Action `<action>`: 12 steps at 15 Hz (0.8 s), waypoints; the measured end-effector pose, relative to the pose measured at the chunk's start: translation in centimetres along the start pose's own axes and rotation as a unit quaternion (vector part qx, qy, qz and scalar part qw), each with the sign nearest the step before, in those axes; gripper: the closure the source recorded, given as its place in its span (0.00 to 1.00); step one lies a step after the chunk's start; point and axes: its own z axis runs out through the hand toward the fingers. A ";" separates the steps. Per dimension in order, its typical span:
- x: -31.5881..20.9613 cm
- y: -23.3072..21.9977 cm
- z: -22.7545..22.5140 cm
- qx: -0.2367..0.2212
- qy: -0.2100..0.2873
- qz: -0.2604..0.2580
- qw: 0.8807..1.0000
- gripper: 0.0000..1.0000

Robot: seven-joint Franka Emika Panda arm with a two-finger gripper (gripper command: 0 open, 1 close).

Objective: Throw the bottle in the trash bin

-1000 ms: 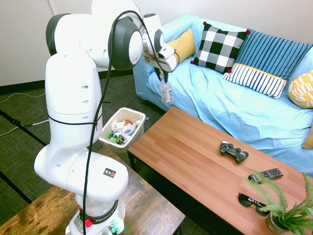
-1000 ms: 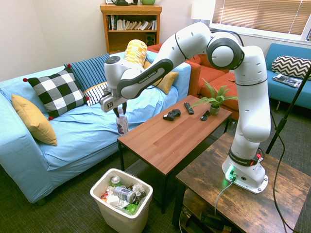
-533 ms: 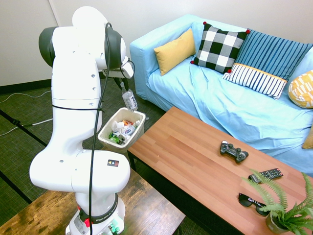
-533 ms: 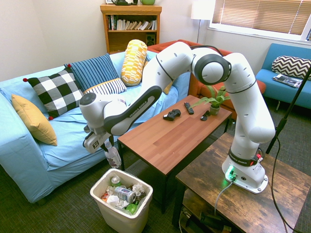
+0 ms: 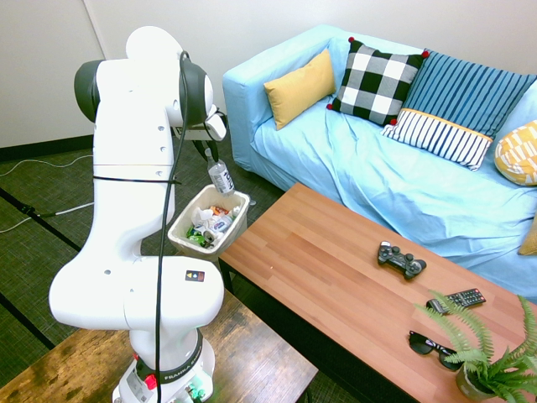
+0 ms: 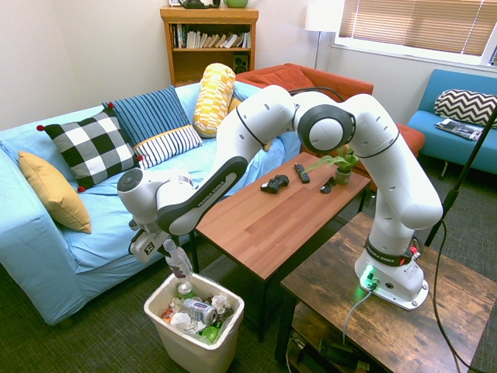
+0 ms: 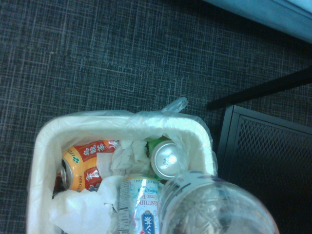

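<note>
Grey carpet lies beneath the trash bin (image 6: 194, 321), just beside a corner of the wooden coffee table (image 6: 283, 203). Above the bin's rim, the gripper (image 5: 209, 154) grasps the clear bottle (image 5: 221, 177) by its neck, base tilted downward.

a living room (or one staged), with sofa (image 5: 336, 159), cushions (image 5: 302, 86) and bookcase (image 6: 208, 47).

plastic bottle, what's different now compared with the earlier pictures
The plastic bottle has swung with the gripper from beside the blue sofa to the trash bin, and has come down over its rim on the sofa side. Nothing was let go: the gripper still grips the bottle by its neck. The bin, the game controller and the remote stayed put.
</note>
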 end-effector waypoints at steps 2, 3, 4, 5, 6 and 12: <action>0.2 -0.1 -0.2 0.001 0.000 0.000 1.000 0.00; 0.2 -0.1 -0.3 0.002 0.000 0.001 1.000 0.00; 0.3 -0.2 -0.4 0.002 0.000 0.002 1.000 0.00; 0.3 -0.2 -0.4 0.002 0.001 0.002 1.000 0.00; 0.3 -0.2 -0.4 0.002 0.001 0.002 1.000 0.00; 0.1 -0.2 -0.5 0.002 0.001 0.001 1.000 0.00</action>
